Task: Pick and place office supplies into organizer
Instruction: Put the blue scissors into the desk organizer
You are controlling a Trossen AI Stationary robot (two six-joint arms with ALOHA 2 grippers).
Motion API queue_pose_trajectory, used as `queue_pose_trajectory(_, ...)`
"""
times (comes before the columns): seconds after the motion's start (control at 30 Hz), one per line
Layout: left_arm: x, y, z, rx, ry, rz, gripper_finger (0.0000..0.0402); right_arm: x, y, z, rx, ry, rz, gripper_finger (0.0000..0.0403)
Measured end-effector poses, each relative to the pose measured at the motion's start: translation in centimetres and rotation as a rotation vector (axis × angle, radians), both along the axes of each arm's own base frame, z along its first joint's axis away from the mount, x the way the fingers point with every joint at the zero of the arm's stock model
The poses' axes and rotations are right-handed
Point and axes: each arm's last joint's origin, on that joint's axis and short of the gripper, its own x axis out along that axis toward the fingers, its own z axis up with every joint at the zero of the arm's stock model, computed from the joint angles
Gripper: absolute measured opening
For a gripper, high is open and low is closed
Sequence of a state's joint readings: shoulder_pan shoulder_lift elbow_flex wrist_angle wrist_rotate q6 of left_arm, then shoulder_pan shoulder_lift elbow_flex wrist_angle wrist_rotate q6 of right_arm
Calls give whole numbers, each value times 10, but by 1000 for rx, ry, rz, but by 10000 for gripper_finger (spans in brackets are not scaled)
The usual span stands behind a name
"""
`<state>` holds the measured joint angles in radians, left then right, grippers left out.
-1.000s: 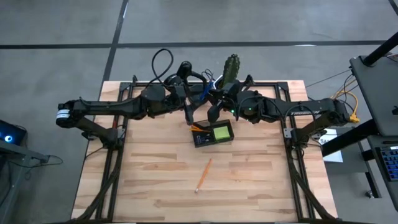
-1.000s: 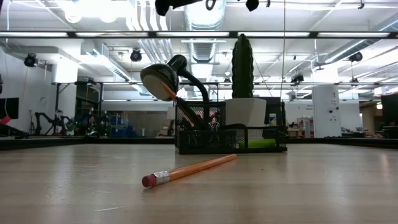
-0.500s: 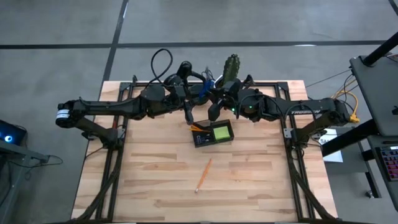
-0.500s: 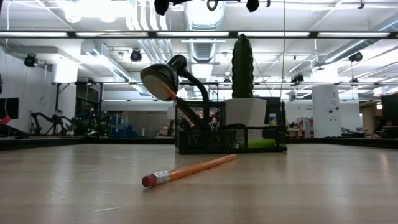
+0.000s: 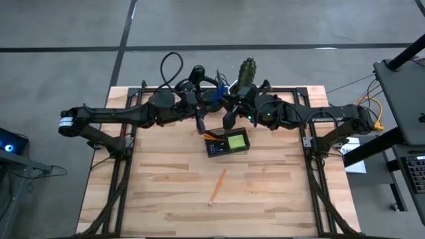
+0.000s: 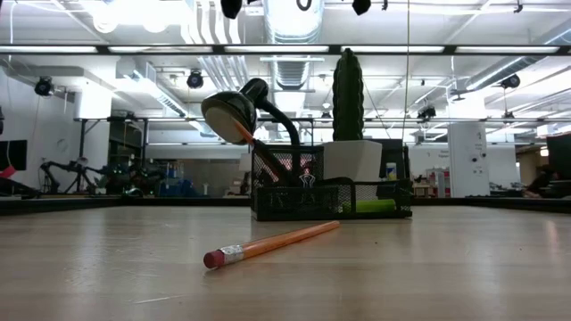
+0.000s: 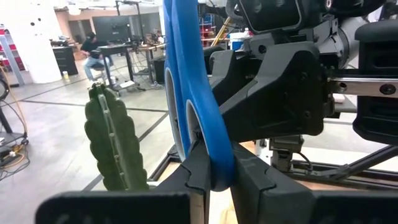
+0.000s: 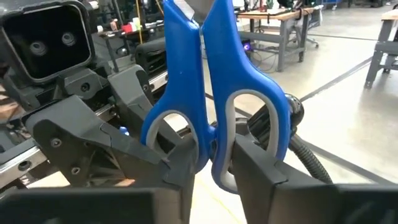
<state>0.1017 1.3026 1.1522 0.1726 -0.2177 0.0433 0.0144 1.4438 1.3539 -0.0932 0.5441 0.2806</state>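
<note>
Scissors (image 8: 211, 93): rigid, light, smooth plastic handles, likely slippery | left gripper (image 7: 216, 177) and right gripper (image 8: 211, 165) jaws each pinching a handle loop | best held there, above far worktop.

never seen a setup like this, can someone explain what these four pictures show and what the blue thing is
It is a robot with two dark arms at a wooden table. One picture looks straight down, one looks level across the tabletop, and two come from cameras on the arms' wrists. The blue thing is a pair of scissors. The left gripper and the right gripper are both closed on its handle, up in the air near the cactus. On the table sit a dark organizer holding a green sticky pad, a desk lamp, and a loose orange pencil.
</note>
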Motion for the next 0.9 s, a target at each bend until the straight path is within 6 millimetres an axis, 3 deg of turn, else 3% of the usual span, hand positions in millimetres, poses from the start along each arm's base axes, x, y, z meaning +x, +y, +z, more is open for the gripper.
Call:
queue_pose_trajectory(0.13,-3,0,3,3,-11,-1,18,-2,1,2,-5,-2,10,129)
queue_pose_trajectory(0.27,-4,0,4,14,-9,2,18,-4,0,4,-6,-3,8,158)
queue_pose_trajectory(0.9,-7,2,6,16,-12,79,18,-10,3,11,-12,-28,69,157)
